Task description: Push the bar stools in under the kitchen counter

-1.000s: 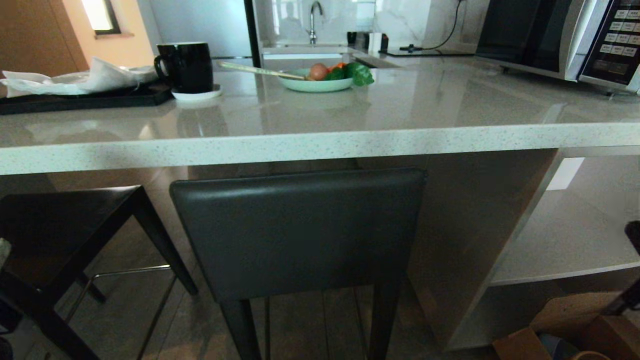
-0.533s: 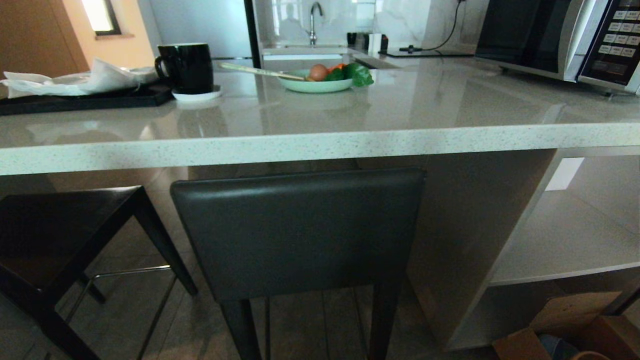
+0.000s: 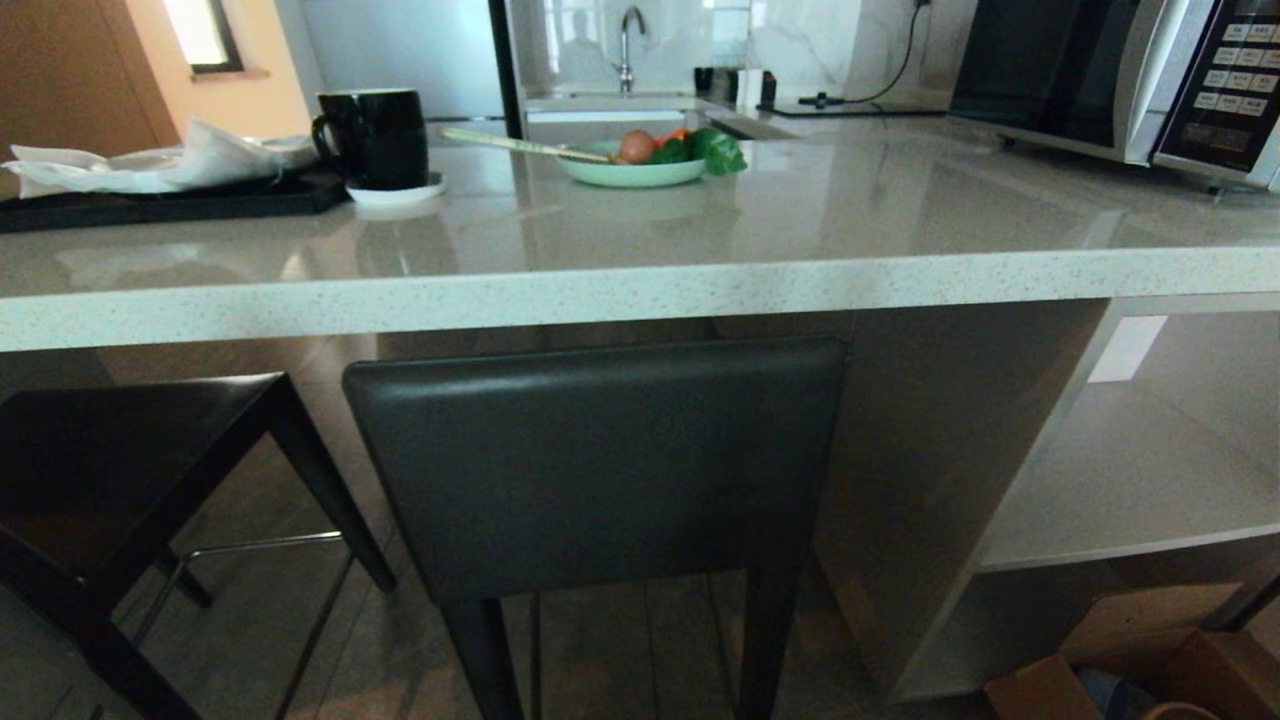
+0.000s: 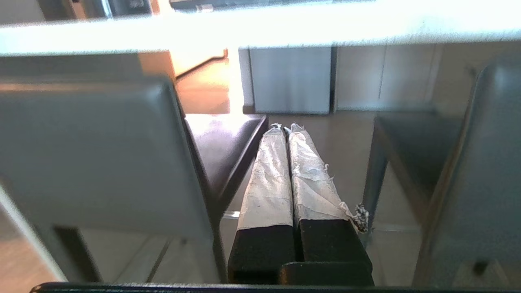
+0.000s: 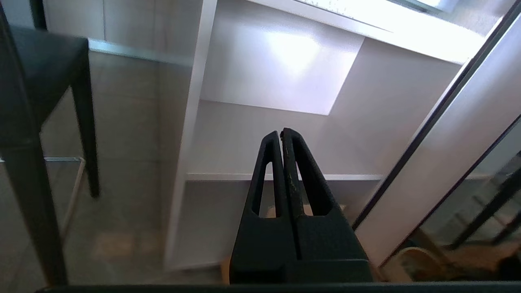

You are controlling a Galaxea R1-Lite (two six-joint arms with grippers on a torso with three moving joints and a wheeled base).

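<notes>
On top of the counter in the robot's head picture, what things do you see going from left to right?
White napkins on a dark tray → black mug on a white saucer → green bowl of vegetables → microwave.

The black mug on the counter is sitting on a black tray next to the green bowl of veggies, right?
Not quite. In the head view the black mug sits on a small white saucer, beside the black tray, not on it. It is on the counter, near the green bowl.
</notes>
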